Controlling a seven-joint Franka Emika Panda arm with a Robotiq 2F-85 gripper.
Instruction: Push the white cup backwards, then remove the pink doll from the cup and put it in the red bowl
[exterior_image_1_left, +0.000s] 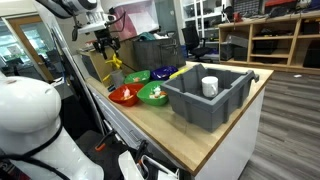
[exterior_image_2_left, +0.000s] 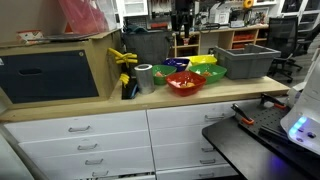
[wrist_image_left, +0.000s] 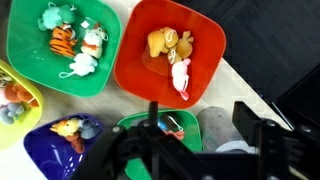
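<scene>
The red bowl (wrist_image_left: 170, 35) holds a brown toy and the pale-pink doll (wrist_image_left: 181, 80), which lies near the bowl's lower rim. The red bowl also shows in both exterior views (exterior_image_1_left: 124, 96) (exterior_image_2_left: 185, 82). The white cup (exterior_image_1_left: 209, 86) stands upright inside the big grey bin (exterior_image_1_left: 190, 105). It is out of the wrist view. My gripper (wrist_image_left: 200, 125) hangs above the bowls, open and empty. Its fingers frame a green bowl (wrist_image_left: 140, 130) and a grey cylinder (wrist_image_left: 213, 128). In an exterior view the gripper (exterior_image_1_left: 108, 45) is high above the table's far end.
A green bowl (wrist_image_left: 65, 45) holds several plush toys. A blue bowl (wrist_image_left: 55, 140) and a yellow bowl (wrist_image_left: 10, 95) hold toys too. The grey bin (exterior_image_2_left: 245, 62) stands beyond the bowls. A wooden box (exterior_image_2_left: 60, 70) and yellow clamps (exterior_image_2_left: 125, 62) stand at the counter's other end.
</scene>
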